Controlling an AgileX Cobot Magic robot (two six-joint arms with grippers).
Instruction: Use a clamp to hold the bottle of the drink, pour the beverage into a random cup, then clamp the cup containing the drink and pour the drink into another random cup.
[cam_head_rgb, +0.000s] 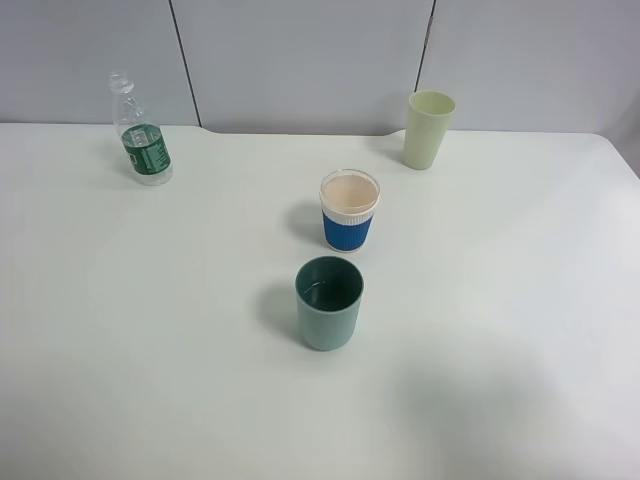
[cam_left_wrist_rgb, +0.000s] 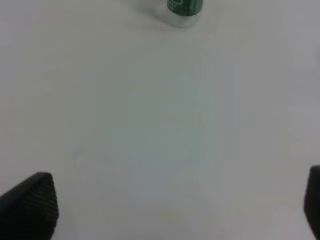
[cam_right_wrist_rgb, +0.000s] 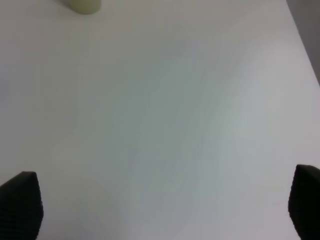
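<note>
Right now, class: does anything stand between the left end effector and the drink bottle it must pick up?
Nothing visible does. In the left wrist view, only bare white table lies between the open left end effector and the bottle. The cups stand well off to the side.

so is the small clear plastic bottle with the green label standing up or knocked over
Upright. The small clear plastic bottle with the green label stands on its base at the white table's far left, neck pointing up.

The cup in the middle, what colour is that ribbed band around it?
Blue, wrapped around the white cup with its pale peach inside. The exterior high view shows it best.
</note>
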